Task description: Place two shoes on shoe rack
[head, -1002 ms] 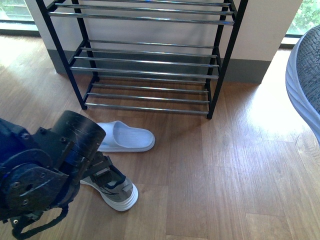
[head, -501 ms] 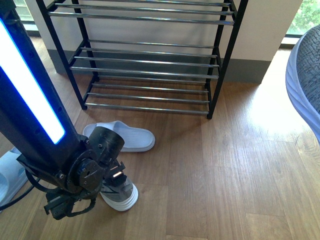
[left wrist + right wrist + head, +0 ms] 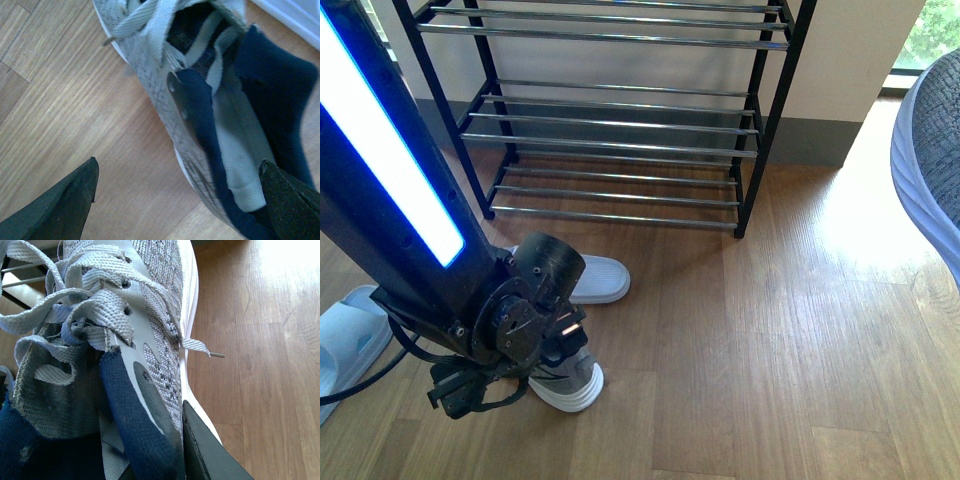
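Nearest, I am seeing the right gripper (image 3: pixel 176 450) pinching the held sneaker (image 3: pixel 150 305) by its side: grey knit, white sole, navy collar lining, grey laces. Further out, the left gripper (image 3: pixel 177 170) is hanging spread wide over the second sneaker (image 3: pixel 570 385), lying on the wooden floor (image 3: pixel 800 330) beside a white slipper (image 3: pixel 600 280). Beyond, the shoe rack (image 3: pixel 620 140) is standing, black-framed and chrome-barred.

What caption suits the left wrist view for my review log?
Left gripper, jaws open, straddling the collar side of a grey knit sneaker on the wood floor.
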